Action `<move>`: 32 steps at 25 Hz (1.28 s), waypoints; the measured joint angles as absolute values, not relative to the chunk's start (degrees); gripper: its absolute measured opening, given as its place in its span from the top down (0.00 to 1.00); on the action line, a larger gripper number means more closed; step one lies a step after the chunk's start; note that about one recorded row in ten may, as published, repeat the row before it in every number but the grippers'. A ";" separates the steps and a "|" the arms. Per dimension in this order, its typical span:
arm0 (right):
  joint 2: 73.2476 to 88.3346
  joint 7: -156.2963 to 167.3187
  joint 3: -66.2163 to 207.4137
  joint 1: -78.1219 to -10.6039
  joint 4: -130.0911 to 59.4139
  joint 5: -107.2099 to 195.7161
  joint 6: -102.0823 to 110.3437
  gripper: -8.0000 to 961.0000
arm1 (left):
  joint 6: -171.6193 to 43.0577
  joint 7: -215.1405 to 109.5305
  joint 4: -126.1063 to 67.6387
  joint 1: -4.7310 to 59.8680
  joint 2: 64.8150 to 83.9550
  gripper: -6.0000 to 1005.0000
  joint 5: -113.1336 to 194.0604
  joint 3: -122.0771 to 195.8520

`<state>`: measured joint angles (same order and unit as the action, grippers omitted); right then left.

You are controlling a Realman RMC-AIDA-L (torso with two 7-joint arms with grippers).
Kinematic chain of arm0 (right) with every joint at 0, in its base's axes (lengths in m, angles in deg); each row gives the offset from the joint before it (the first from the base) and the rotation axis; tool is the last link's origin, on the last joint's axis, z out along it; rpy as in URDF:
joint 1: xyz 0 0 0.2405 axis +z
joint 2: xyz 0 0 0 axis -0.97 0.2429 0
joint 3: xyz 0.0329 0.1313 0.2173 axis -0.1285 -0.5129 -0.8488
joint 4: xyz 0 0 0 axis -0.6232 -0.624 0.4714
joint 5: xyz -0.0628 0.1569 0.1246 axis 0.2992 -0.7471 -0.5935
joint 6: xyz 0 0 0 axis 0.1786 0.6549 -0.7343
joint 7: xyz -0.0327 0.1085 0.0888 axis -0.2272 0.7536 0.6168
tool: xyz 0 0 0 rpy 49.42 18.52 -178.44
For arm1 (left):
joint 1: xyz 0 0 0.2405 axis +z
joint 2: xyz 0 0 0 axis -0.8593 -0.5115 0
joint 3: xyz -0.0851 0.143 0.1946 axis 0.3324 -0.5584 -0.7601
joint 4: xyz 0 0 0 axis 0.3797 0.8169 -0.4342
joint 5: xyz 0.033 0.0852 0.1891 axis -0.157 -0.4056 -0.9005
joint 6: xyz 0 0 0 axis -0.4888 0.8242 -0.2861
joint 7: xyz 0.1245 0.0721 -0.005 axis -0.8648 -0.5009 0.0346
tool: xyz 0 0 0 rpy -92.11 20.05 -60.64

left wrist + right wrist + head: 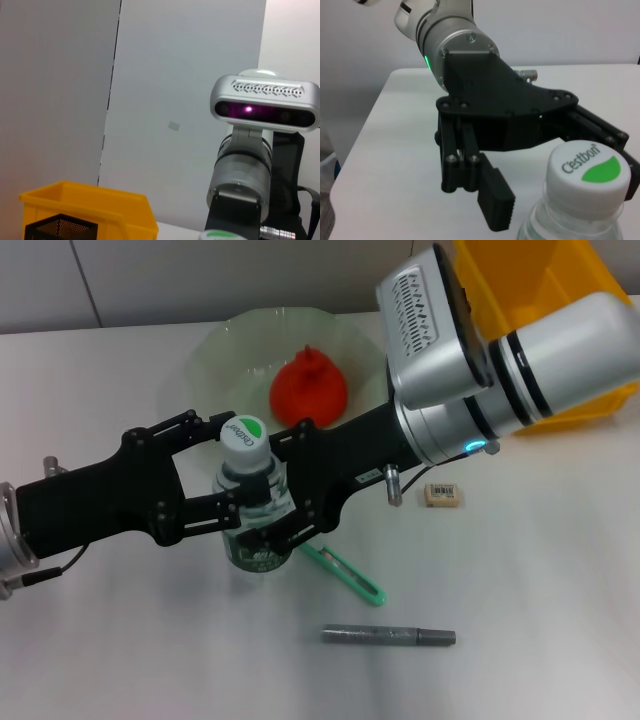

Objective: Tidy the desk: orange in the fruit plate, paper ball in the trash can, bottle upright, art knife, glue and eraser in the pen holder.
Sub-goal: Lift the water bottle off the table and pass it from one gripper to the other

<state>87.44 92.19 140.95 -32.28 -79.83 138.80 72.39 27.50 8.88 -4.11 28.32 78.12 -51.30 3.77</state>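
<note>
Bottle (252,502) work is the step in hand: it is held upright above the white desk (540,590), left of centre in the head view, cap up, with both arms meeting around it. The left gripper (215,475) reaches in from the left edge with its jaws spread wide on 2 sides of the bottle; in the right wrist view 1 ribbed pad (495,205) stands just beside the clear wall and apart from it, so it holds nothing. The right gripper (285,485) comes down from the upper right to the same bottle; whether it clamps the bottle or is loose I cannot tell. The orange (309,390) already lies in the fruit plate (215,350). I judge the bottle step nearly finished. Next, the left gripper should close on the bottle to take it over, then the arms should collect the art knife (345,575), glue (388,636) and eraser (443,495), which lie on the desk lower right.
</note>
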 joint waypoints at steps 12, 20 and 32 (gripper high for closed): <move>87.50 92.09 141.21 -29.81 -76.78 138.79 70.89 0.17 | 25.61 8.52 -5.21 26.52 78.28 0.19 -50.76 3.78; 87.53 92.08 141.21 -29.62 -76.77 138.79 70.67 0.17 | 24.70 7.01 -5.65 26.32 78.30 0.20 -50.77 3.72; 87.56 92.07 141.20 -29.62 -76.49 138.79 69.74 0.17 | 25.03 6.24 -5.68 27.82 78.09 0.40 -48.46 3.65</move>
<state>87.56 92.07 141.20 -29.62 -76.49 138.79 69.74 25.03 6.24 -5.68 27.82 78.09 -48.46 3.65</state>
